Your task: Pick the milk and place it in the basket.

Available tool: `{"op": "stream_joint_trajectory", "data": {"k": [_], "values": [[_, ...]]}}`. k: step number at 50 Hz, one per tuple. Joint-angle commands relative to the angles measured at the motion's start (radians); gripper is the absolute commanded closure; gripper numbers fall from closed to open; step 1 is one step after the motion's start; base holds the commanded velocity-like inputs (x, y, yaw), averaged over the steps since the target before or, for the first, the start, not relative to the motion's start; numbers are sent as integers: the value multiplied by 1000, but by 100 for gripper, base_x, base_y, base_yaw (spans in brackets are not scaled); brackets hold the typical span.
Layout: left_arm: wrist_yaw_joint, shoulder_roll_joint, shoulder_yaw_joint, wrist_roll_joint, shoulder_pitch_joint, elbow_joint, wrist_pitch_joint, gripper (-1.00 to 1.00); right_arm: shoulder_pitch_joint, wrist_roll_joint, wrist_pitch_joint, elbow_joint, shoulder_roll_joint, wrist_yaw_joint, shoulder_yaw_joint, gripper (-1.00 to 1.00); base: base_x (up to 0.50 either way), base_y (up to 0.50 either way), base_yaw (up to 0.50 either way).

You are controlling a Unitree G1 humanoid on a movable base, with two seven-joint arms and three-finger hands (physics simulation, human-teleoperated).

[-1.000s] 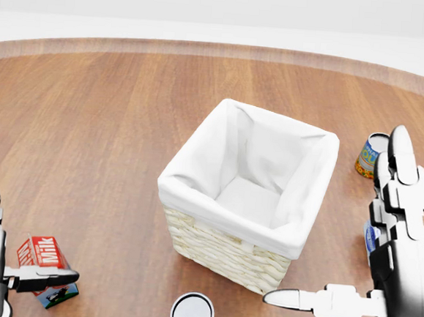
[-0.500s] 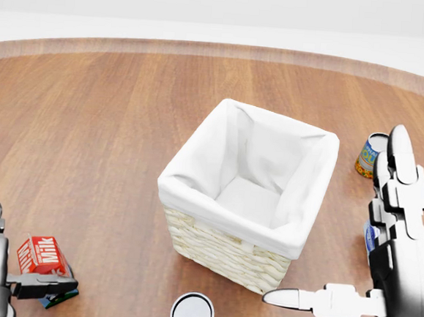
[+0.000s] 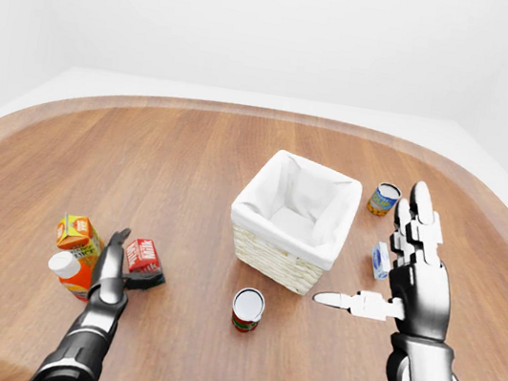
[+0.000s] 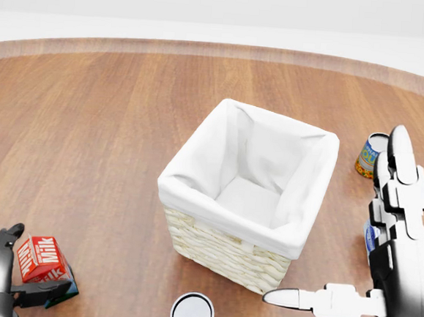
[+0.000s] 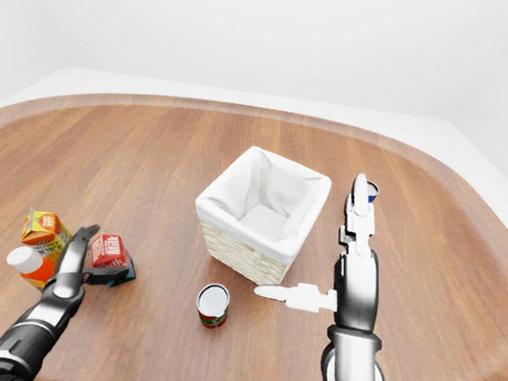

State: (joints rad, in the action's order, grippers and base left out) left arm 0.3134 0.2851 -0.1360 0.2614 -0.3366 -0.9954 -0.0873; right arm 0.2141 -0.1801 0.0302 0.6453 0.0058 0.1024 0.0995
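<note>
1. Left-eye view: the red carton lettered "Milk" (image 3: 142, 256) lies on the brown wooden table (image 3: 173, 154), left of the white-lined wicker basket (image 3: 292, 221). The left hand (image 3: 116, 270) touches it, fingers together. An orange juice carton (image 3: 79, 234), an orange bottle (image 3: 71, 275) and a red can (image 3: 248, 308) stand nearby.
2. Head view: the right hand (image 4: 380, 267) is open wide, right of the basket.
3. Right-eye view: a blue can (image 5: 368, 193) shows behind that hand.
</note>
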Motion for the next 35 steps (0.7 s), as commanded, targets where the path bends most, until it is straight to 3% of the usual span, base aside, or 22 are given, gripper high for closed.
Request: {"op": "stream_joint_trajectory", "data": {"k": [1,6,9,20,26,35], "values": [[-96,-6,-8,-58,20,4,0,100,-1,0,-2,-3,0,-1,1,-100,0,0,0],[-101,-8,-9,-61,17,7,0,100,0,0,-3,-3,0,-1,1,-100,0,0,0],[-47,-2,-2,-19,19,-17,0,100,0,0,-4,-5,0,-2,0,-100,0,0,0],[-135,-8,-21,-84,35,47,0,100,3,-1,-5,-3,1,-2,-1,-100,0,0,0],[-200,-10,-43,-128,70,178,0,100,2,-3,-3,-3,0,-2,-3,-100,0,0,0],[-170,0,-55,-93,67,229,0,100,5,-7,-4,-3,0,-3,-12,-100,0,0,0]]}}
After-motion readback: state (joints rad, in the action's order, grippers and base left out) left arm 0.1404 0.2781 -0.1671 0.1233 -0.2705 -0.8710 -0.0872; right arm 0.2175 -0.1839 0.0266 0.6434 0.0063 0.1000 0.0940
